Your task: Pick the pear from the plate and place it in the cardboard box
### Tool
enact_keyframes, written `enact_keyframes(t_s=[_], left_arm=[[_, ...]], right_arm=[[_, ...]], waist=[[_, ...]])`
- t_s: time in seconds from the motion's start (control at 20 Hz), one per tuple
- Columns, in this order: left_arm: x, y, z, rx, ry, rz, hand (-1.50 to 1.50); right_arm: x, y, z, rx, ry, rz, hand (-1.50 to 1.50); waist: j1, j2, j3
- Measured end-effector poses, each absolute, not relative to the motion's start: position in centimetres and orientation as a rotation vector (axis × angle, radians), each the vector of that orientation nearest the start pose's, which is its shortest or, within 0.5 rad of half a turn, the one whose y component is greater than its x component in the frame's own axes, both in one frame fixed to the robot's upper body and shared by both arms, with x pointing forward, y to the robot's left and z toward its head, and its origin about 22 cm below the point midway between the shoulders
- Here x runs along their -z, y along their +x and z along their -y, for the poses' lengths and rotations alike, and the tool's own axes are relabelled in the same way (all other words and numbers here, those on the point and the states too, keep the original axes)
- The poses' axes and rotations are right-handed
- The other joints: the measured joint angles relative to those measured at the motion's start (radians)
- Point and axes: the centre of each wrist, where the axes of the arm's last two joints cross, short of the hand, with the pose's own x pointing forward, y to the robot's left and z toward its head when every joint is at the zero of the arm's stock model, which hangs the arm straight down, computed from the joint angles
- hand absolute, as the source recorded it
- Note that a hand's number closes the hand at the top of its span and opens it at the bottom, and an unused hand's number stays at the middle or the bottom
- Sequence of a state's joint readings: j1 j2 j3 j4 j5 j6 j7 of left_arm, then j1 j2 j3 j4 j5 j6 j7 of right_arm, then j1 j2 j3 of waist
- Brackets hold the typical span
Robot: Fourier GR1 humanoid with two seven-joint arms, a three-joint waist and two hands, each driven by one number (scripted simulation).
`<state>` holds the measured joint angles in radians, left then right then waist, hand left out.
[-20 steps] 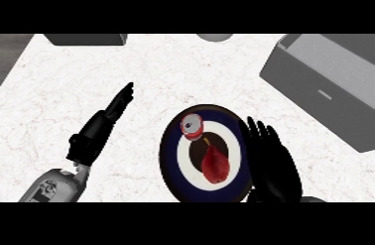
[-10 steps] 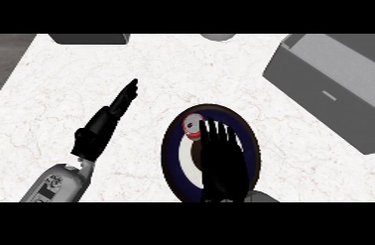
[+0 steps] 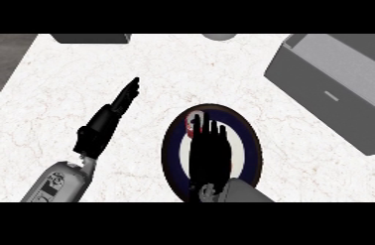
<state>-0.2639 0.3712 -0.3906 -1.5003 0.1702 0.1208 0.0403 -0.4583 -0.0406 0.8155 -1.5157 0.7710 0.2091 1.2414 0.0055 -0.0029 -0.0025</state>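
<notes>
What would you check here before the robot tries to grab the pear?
1. Right hand over the plate: ok.
2. Pear visible: not ok, it is fully hidden under the right hand.
3. Fingers curled round the pear: not ok, they are straight.
4. Left hand out of the way: ok, open on the counter to the plate's left.
5. Box reachable path: ok, nothing stands between plate and box.
6. Box open on top: ok.

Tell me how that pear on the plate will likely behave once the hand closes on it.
The pear is fully hidden under the right hand. Being rounded, it may roll on the plate if nudged. Its smooth-looking skin could slip between the fingers. It is probably rigid.
</notes>
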Motion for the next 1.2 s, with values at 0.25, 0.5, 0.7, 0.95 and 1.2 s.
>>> enact_keyframes(t_s=[0.25,0.5,0.7,0.95,1.2], left_arm=[[-4.2,28.0,-21.0,0.458,-0.04,1.595,0.0],[-4.7,28.5,-21.2,0.455,-0.034,1.598,0.0],[-4.2,28.3,-21.0,0.452,-0.037,1.598,0.0],[-3.8,28.3,-20.7,0.454,-0.038,1.592,0.0],[-4.0,28.8,-20.5,0.451,-0.043,1.597,0.0]], right_arm=[[-5.6,23.3,2.2,-1.176,-0.877,0.851,-1.5],[-5.2,23.7,2.3,-1.177,-0.904,0.859,-1.5],[-4.7,23.5,2.4,-1.184,-0.909,0.844,-1.5],[-3.9,23.7,2.5,-1.193,-0.895,0.813,-1.5],[-3.6,24.1,2.9,-1.185,-0.88,0.785,-1.5]], waist=[[0.001,-0.002,0.001],[-0.002,-0.002,0.001],[-0.002,-0.003,0.001],[-0.001,-0.003,0.001],[-0.004,-0.004,0.001]])
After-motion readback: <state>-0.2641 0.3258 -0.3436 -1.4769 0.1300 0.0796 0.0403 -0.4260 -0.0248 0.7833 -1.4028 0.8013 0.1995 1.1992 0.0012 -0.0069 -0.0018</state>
